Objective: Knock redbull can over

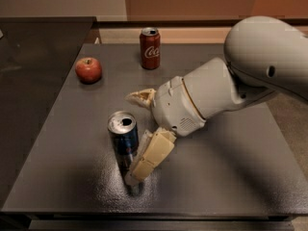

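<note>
1. The redbull can (123,137) stands upright on the dark table (226,182), left of centre and towards the near edge, with its opened silver top facing up.
2. The gripper (135,136) sits low over the table just right of the can, at the end of a thick pale arm (226,88) that reaches in from the right.
3. Its fingers (151,153) are spread wide: the near one slants down along the can's right side (I cannot tell whether it is actually touching), and the far one points left behind the can, clear of it.
4. A red cola can (150,48) stands upright near the far edge, well apart from the gripper.
5. A red apple (88,70) lies at the far left of the table.
</note>
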Robot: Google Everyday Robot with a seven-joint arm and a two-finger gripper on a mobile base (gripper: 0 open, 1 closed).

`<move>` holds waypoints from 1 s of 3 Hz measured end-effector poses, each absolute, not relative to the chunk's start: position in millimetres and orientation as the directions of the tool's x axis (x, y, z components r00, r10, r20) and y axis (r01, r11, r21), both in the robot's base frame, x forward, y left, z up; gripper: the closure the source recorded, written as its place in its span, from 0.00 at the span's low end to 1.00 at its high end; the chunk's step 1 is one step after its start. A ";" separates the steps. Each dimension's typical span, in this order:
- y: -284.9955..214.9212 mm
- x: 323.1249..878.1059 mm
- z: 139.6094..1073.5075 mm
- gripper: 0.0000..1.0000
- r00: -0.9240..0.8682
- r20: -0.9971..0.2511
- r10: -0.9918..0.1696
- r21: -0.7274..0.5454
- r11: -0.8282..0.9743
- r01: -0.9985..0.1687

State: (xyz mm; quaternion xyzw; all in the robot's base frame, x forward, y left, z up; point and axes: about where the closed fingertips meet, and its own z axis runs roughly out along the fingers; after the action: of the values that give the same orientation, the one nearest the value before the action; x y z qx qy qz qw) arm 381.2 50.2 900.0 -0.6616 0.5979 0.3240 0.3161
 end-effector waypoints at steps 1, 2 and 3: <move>59.5 377.5 898.5 0.18 0.067 -0.830 -0.554 -0.022 -0.088 -0.996; 60.8 378.6 898.8 0.41 0.057 -0.844 -0.533 -0.017 -0.079 -0.997; 58.7 379.6 902.8 0.65 0.050 -0.853 -0.519 -0.017 -0.068 -0.998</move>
State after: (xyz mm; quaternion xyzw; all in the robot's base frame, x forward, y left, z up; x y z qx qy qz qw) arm 379.6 58.7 902.8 -0.6401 0.5922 0.3526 0.3394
